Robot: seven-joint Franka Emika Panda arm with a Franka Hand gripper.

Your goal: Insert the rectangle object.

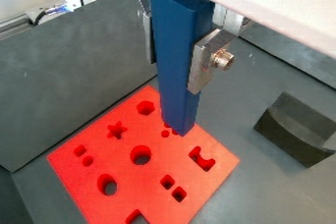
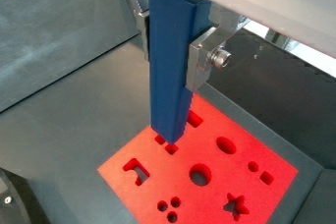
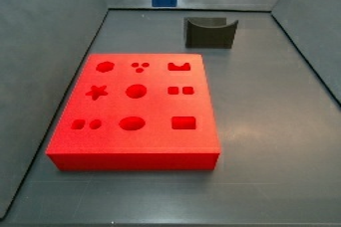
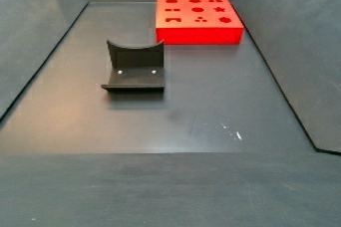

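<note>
Above grey floor [image 3: 253, 186] and red block [image 1: 144, 154], upright rectangle object [image 1: 180, 56] clamped in claw [image 1: 184, 61].

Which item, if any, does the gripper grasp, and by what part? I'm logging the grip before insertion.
The gripper holds the long dark blue rectangular bar upright by its upper section, lower end over the red block with shaped holes.

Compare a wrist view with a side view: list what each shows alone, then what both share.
Only the wrist view: the gripper shut on the rectangle object, held upright, its lower end high over the red block. Only the side view: the whole block and the floor around it. Both: the block's shaped holes, the dark grey curved holder.
</note>
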